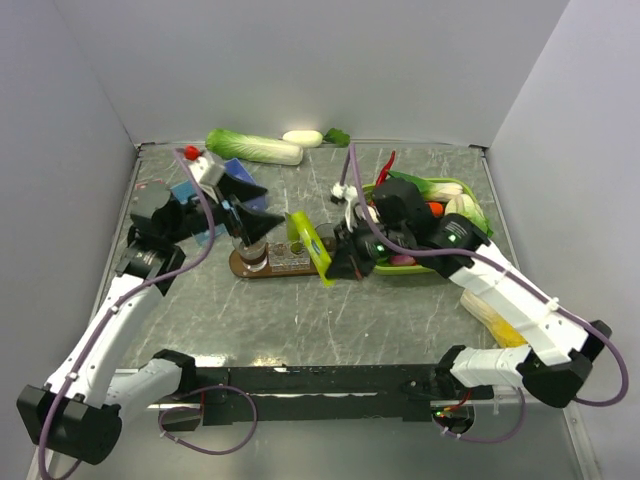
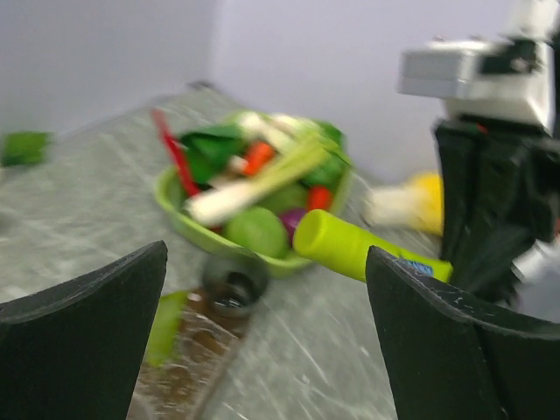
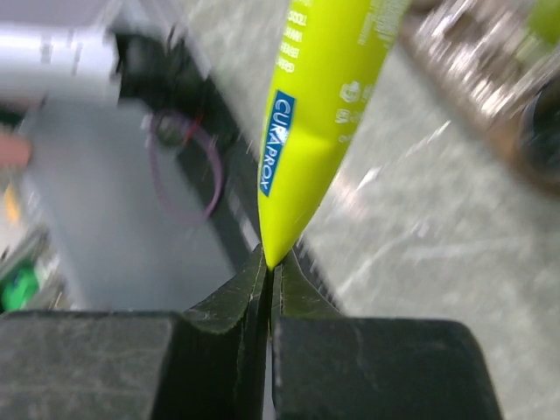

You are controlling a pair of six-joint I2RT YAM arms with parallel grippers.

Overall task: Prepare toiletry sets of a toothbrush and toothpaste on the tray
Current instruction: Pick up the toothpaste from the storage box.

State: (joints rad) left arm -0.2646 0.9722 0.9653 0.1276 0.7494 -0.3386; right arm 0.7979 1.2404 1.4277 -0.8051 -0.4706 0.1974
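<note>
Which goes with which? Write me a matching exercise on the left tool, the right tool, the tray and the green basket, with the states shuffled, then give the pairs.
1. left tool
2. right tool
3. tray
4. green basket

A. piled with vegetables
B. open, holding nothing
C. bearing a dark tumbler
D. shut on the flat end of the toothpaste tube

Pairs: 1-B, 2-D, 3-C, 4-A
</note>
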